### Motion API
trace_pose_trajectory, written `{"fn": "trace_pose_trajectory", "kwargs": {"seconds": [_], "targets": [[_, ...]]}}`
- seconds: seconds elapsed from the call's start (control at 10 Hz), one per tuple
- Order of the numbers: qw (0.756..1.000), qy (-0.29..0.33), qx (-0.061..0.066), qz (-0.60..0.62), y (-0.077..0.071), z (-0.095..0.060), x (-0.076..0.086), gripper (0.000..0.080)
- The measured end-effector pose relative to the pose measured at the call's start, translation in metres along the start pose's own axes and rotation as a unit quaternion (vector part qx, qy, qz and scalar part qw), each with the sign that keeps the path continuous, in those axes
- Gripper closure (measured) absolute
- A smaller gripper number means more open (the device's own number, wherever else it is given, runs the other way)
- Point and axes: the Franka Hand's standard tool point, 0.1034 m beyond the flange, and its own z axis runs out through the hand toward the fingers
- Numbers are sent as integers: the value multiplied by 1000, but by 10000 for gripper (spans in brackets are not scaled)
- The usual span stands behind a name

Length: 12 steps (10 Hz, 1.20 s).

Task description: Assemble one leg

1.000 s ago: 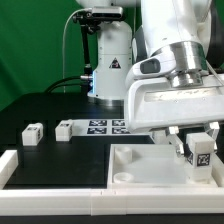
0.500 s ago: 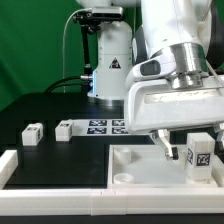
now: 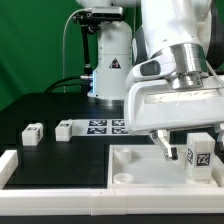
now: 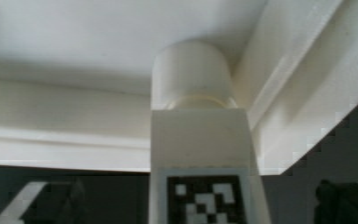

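Observation:
A white leg (image 3: 201, 157) with a black-and-white tag stands upright at the near right corner of the large white tabletop panel (image 3: 140, 162). My gripper (image 3: 193, 148) is open around the leg, and its left finger (image 3: 166, 150) stands clear of it. In the wrist view the leg (image 4: 202, 140) runs up the middle with its round end against the panel (image 4: 69, 110). The dark fingers (image 4: 345, 195) stand apart on both sides of it. The gripper (image 4: 194, 205) holds nothing.
Two more small white legs (image 3: 33, 133) (image 3: 65, 129) lie on the black table at the exterior view's left. The marker board (image 3: 105, 125) lies behind the panel. A white rim (image 3: 50, 180) runs along the front. The robot's base (image 3: 110, 60) stands at the back.
Between one second and half a second ago the fingers spread apart and let go of the leg, which stayed upright. Nothing has moved since.

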Motion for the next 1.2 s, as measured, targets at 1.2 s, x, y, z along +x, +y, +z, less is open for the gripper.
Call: {"fn": "trace_pose_trajectory", "kwargs": {"seconds": [1.2], "targets": [[936, -344, 61, 50, -5, -3, 17, 150]]}}
